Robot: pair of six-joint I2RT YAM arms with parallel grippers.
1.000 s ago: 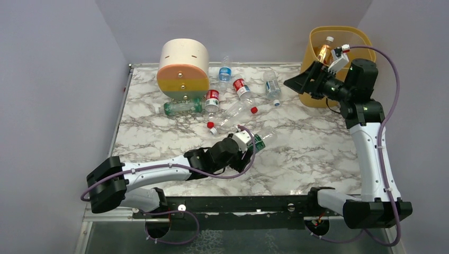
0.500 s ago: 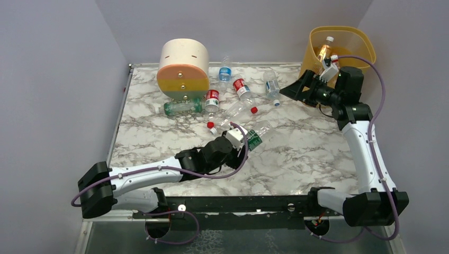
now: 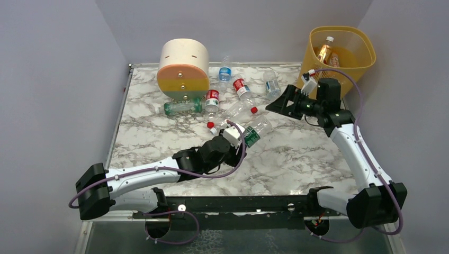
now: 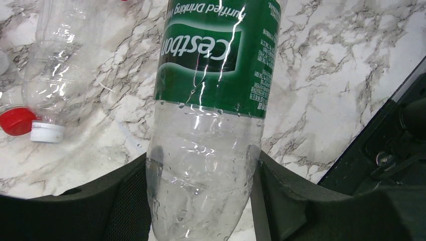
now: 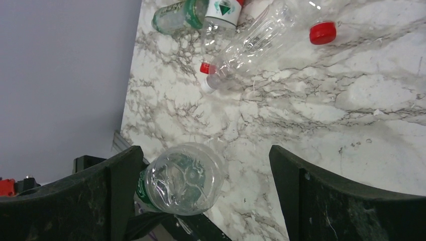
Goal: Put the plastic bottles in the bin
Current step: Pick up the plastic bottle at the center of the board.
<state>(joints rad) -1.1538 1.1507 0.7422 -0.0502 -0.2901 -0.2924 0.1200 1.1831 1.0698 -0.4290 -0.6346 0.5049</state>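
Left gripper [image 4: 201, 173]: we are seeing its black padded fingers clenching the green-labelled bottle [image 4: 216, 75], made of clear, droplet-beaded plastic, well left of the bin [image 3: 369, 45].
Right gripper [image 3: 276, 103]: its jaws are gaping wide around nothing, just left of the bin.
Loose bottles [image 3: 241, 108]: clear ribbed cylinders are lying on the veined marble table [image 3: 317, 153], left of the bin.
Inside the bin: an orange bottle [image 3: 324, 53] is leaning.

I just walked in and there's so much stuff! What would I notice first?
Probably the green-label bottle in the middle of the table, gripped by the left pincer. Next, the yellow-orange bin at the far right corner, and the scattered bottles beside the round striped drawer unit at the back.
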